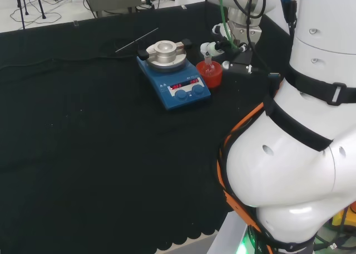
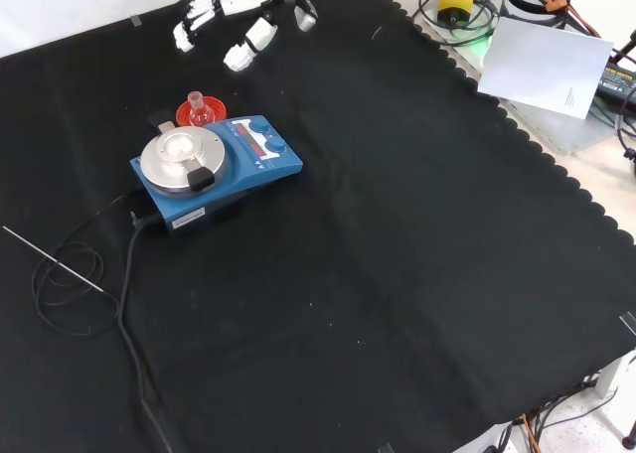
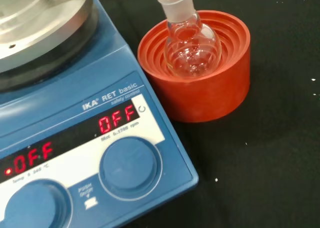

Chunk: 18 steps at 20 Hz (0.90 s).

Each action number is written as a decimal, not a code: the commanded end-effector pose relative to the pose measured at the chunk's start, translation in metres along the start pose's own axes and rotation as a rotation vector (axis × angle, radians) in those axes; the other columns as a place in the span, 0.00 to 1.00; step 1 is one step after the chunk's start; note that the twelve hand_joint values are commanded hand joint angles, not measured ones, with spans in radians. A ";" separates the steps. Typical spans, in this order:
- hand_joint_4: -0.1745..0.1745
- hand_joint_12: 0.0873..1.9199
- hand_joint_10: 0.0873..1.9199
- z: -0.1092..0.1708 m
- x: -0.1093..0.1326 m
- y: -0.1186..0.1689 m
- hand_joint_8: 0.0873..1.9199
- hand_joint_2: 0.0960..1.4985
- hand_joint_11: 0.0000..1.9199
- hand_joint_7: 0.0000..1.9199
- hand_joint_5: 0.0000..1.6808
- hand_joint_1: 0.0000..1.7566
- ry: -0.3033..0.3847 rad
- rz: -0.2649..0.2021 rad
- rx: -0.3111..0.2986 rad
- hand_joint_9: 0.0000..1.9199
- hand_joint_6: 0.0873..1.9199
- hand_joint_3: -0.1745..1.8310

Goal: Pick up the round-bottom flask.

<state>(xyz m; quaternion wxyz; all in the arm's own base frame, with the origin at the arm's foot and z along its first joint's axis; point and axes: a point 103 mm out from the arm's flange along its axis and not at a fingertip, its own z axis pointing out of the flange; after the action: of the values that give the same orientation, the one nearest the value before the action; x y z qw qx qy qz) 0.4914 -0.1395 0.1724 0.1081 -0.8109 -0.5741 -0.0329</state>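
The fingers (image 2: 248,46) hang straight and spread, grasping nothing; in the front view the hand (image 2: 238,16) hovers near the top edge of the cloth, apart from the ware and beyond it.

The round-bottom flask (image 3: 190,43) sits upright in a red ribbed stand (image 3: 220,88), its bulb nested in the stand's stepped rings and its short flared neck pointing up. The stand rests just beside the blue magnetic stirrer hotplate (image 3: 75,138), close to touching its side, at the end with the knobs and the red display.

The flask is small, clear glass and looks empty, so it should be light and rigid (and quick to break if knocked or dropped). Smooth glass is likely slippery under the fingers. Much of the bulb lies sunk in the stand, so the neck, under its thickened rim, looks the likeliest place to pinch, or the exposed upper bulb if the fingers can reach in. The lift should go straight up, since the stand is only resting on the black cloth (image 2: 417,274) and may drag along or tip against the hotplate.
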 end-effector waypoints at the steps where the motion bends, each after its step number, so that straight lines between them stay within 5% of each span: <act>1: 0.37 0.57 0.35 0.012 -0.014 0.013 0.24 0.66 0.00 0.03 0.27 0.38 0.052 0.004 -0.062 0.11 0.00 0.15; 6: 0.38 0.59 0.36 0.025 -0.019 0.020 0.25 0.62 0.00 0.03 0.29 0.45 0.129 0.034 -0.042 0.12 0.00 0.16; 12: 0.37 0.60 0.36 0.044 -0.026 0.033 0.26 0.46 0.00 0.03 0.32 0.48 0.155 0.048 -0.029 0.13 0.00 0.36; 18: 0.35 0.60 0.36 0.058 -0.023 0.040 0.26 0.44 0.00 0.04 0.34 0.48 0.152 0.051 -0.026 0.13 0.00 0.39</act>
<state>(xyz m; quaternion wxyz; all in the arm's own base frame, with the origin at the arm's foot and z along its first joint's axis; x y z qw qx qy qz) 0.5123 -0.1635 0.1151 0.1389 -0.8218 -0.5445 -0.0937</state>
